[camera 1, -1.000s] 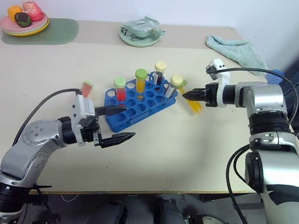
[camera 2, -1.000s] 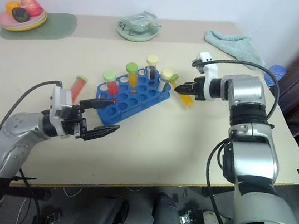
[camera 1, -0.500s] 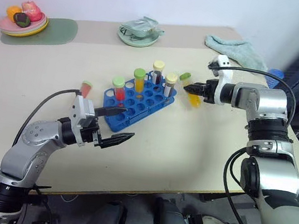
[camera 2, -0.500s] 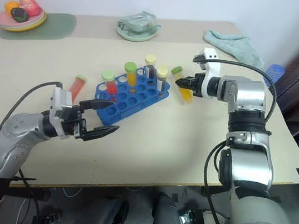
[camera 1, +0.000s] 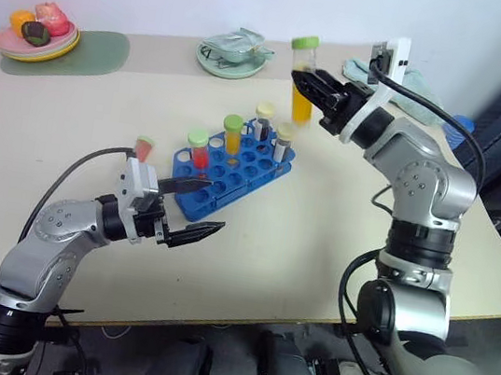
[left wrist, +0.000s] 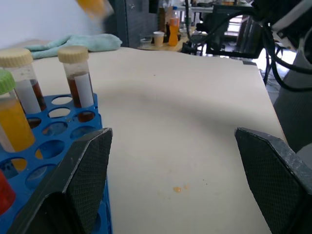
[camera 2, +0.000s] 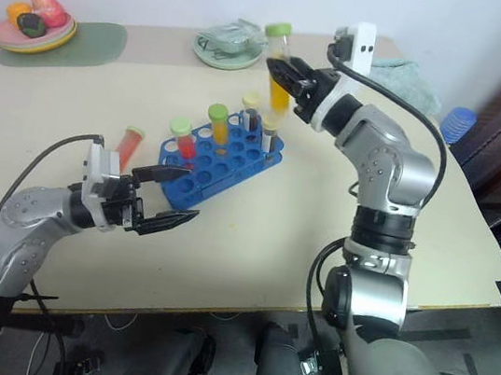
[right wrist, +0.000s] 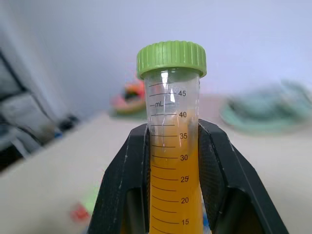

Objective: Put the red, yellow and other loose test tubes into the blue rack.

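Observation:
My right gripper (camera 1: 309, 89) is shut on a yellow-orange test tube (camera 1: 304, 65) with a green cap. It holds the tube upright in the air, above and behind the far end of the blue rack (camera 1: 219, 189). The right wrist view shows that tube (right wrist: 173, 146) clamped between the two fingers (right wrist: 126, 180). Several capped tubes stand in the rack: red, yellow and two dark brown. My left gripper (camera 1: 216, 204) hovers open and empty at the rack's near end. A red tube (camera 1: 145, 147) sits left of the rack, partly behind my left hand.
At the back left, a plate of food (camera 1: 38, 44) rests on a green mat (camera 1: 101, 50). A pale green bowl (camera 1: 233, 56) is at the back middle, a teal towel (camera 1: 415, 86) at the back right, and a blue object (camera 1: 463, 125) lies by the right edge.
My right gripper has lifted the yellow tube off the table beside the rack's right end, carried it up and leftward, and turned it upright. The left arm has stayed still.

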